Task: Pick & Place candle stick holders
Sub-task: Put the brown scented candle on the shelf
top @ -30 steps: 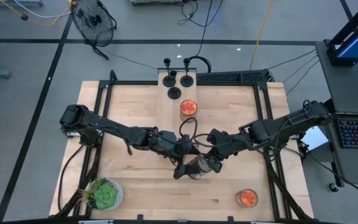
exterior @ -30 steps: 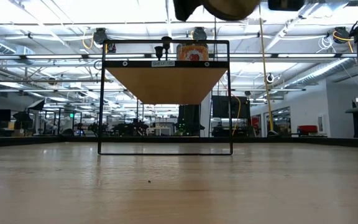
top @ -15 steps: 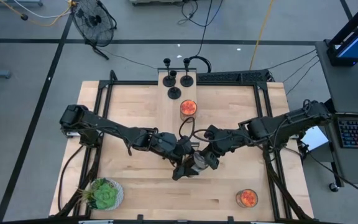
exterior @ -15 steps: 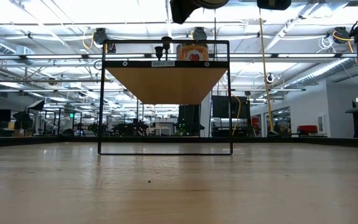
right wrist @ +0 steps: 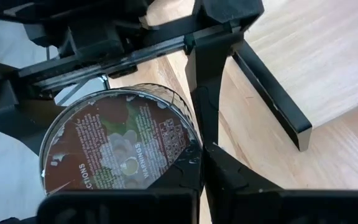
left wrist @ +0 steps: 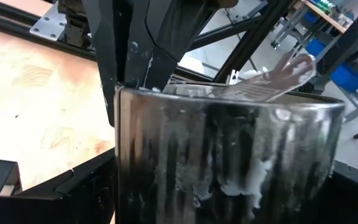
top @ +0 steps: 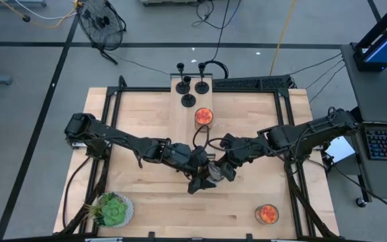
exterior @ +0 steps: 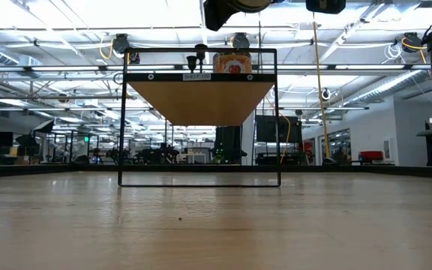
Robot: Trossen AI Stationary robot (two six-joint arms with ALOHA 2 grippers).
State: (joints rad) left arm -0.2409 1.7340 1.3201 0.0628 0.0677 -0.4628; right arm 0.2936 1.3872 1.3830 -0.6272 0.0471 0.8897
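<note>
The jar [top: 213, 176] has risen, pinched by the closed right gripper [top: 222, 173]; close your wide left gripper [top: 200, 180] on it.

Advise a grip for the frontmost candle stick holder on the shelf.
Pinch the thin upright stem of the frontmost candle stick holder, probably from above: its flat round base offers no purchase, and the jar stands close beside it.

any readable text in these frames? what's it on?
"WARNINGS": round label on the base of the glass jar, right wrist view; its smaller print is too small to read.
White tag on the shelf's front bar, low view: blurred, unreadable.
</note>
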